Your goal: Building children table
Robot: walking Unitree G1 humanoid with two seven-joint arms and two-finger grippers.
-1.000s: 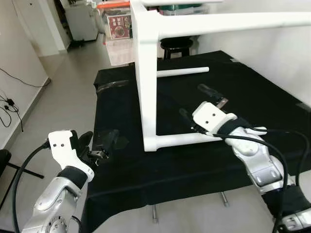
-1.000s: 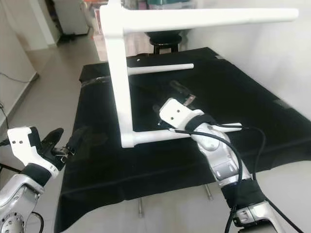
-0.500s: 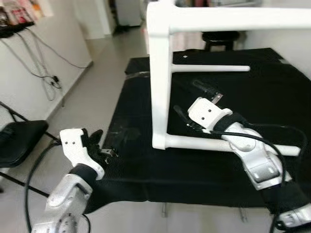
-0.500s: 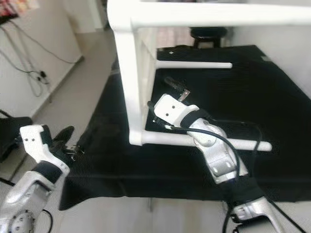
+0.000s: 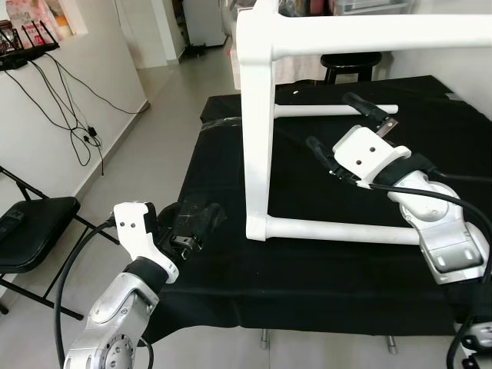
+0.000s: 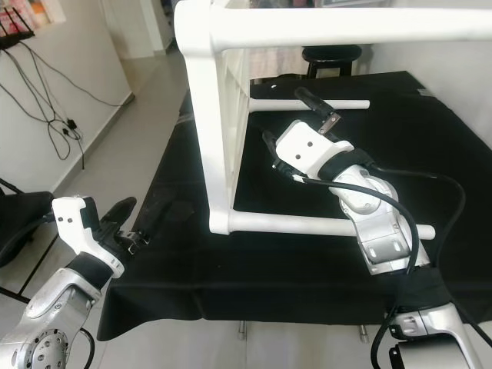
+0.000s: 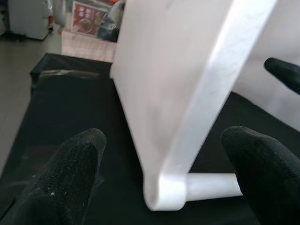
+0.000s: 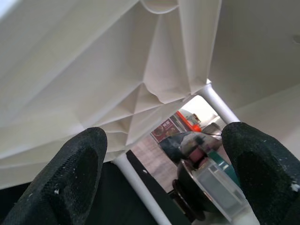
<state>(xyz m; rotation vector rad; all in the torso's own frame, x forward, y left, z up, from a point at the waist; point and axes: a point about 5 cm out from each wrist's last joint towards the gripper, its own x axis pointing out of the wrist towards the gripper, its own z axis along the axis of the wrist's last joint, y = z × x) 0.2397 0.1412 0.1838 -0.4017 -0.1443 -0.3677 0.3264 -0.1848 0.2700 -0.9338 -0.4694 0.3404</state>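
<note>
A white children's table lies on its side on a black-draped work table (image 5: 323, 269). Its white top (image 5: 257, 138) stands on edge, and its legs point to my right. One leg (image 5: 338, 231) rests on the cloth, and another leg (image 5: 369, 31) runs overhead. My right gripper (image 5: 344, 129) hovers open between the legs, facing the ribbed underside (image 8: 93, 70), with nothing between its fingertips (image 8: 61, 178). My left gripper (image 6: 142, 215) is open at the cloth's front left edge. It points at the top's lower corner (image 7: 164, 192) and holds nothing.
A black folding chair (image 5: 31, 231) stands on the floor at my left, under cables (image 5: 69, 92) hanging on the wall. A black stool (image 5: 350, 61) is behind the work table. A white wall runs close along the right side.
The camera has swung, shifting the whole scene. My right gripper has risen from beside the lower leg to mid-height between the legs. The left gripper stays open by the cloth's edge.
</note>
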